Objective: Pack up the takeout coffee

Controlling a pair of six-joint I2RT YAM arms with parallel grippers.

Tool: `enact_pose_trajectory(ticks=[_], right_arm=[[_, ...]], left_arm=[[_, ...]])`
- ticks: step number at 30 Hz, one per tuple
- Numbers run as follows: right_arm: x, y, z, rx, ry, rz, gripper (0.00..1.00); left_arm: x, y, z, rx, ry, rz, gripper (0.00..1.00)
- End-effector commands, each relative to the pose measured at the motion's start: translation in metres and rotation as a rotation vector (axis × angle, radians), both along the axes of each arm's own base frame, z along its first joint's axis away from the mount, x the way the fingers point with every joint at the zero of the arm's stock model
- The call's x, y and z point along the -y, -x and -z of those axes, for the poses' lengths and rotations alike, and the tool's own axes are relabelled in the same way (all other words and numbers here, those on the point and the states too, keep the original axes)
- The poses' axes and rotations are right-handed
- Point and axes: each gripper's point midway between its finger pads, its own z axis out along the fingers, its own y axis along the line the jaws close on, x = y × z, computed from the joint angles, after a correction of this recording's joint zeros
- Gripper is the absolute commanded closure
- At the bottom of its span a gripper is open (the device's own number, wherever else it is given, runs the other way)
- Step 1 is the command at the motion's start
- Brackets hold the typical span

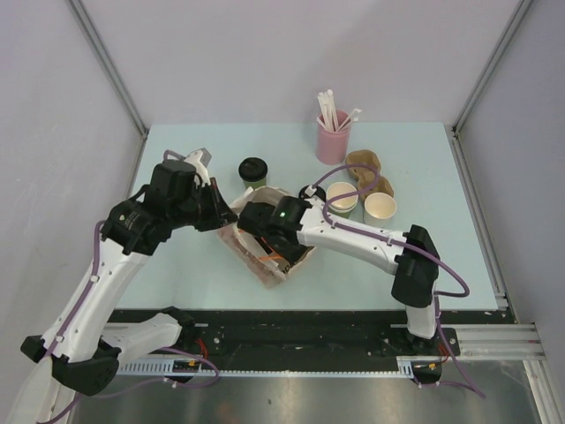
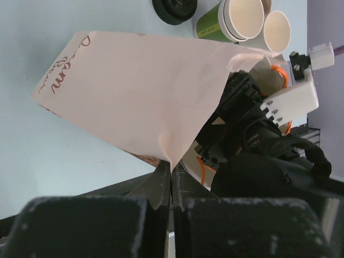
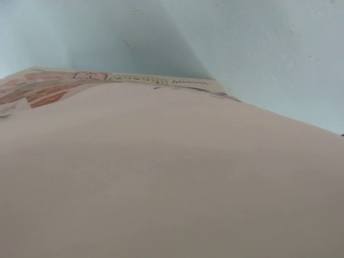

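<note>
High above and behind, facing down on the whole table [image 1: 177, 265], left wrist close along a paper bag [image 2: 134, 91], right wrist against that bag

Lidded green cup [image 1: 253, 170]: one; open cups [image 1: 380, 208]: two, maybe more nested; paper bag [image 2: 134, 91]: one; pink straw cup [image 1: 332, 140]: one.

A pink cup [image 1: 333, 141] holding white straws [image 1: 331, 108] stands at the back of the pale blue bench [image 1: 177, 283]. Brown cardboard pieces [image 1: 364, 166] lie just beside it. A pale pink paper bag [image 2: 140, 91] with brown lettering sits mid-bench, mouth open.
</note>
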Motion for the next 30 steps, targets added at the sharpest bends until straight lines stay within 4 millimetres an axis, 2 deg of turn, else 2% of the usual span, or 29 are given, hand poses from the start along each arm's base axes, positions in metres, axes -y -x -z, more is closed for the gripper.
enact_pose_trajectory(ticks=[1, 3, 4, 7, 9, 10, 12, 16, 20, 22, 30], right_arm=[[0.006, 0.005, 0.023, -0.065, 0.063, -0.086, 0.33], [0.003, 0.007, 0.027, -0.065, 0.057, -0.117, 0.36], [0.007, 0.009, 0.031, -0.075, 0.067, -0.117, 0.41], [0.011, 0.007, 0.025, -0.061, 0.055, -0.137, 0.50], [0.012, 0.004, 0.022, -0.052, 0.037, -0.149, 0.59], [0.012, 0.003, 0.022, -0.049, 0.039, -0.168, 0.67], [0.012, -0.002, 0.017, -0.039, 0.025, -0.179, 0.75], [0.006, -0.010, -0.005, 0.004, 0.002, -0.245, 0.88], [-0.012, -0.011, -0.033, 0.063, -0.081, -0.349, 0.96], [-0.014, -0.009, -0.048, 0.090, -0.121, -0.367, 0.99], [-0.032, -0.010, -0.113, 0.263, -0.293, -0.448, 1.00]], left_arm=[[0.001, 0.011, 0.011, -0.058, -0.010, 0.042, 1.00], [0.001, 0.009, 0.011, -0.054, -0.011, 0.040, 1.00], [0.001, 0.008, 0.010, -0.051, -0.012, 0.041, 1.00], [0.000, 0.007, 0.011, -0.051, -0.011, 0.036, 0.99], [0.000, 0.006, 0.011, -0.051, -0.014, 0.035, 1.00], [-0.001, 0.005, 0.013, -0.051, -0.023, 0.032, 1.00], [-0.004, 0.002, 0.013, -0.045, -0.033, 0.022, 1.00], [-0.010, 0.000, 0.010, -0.014, -0.050, 0.015, 0.99], [-0.014, -0.001, 0.011, 0.000, -0.066, 0.013, 1.00], [-0.015, -0.002, 0.008, 0.017, -0.077, 0.024, 1.00], [-0.024, 0.001, 0.014, 0.066, -0.149, 0.076, 1.00]])
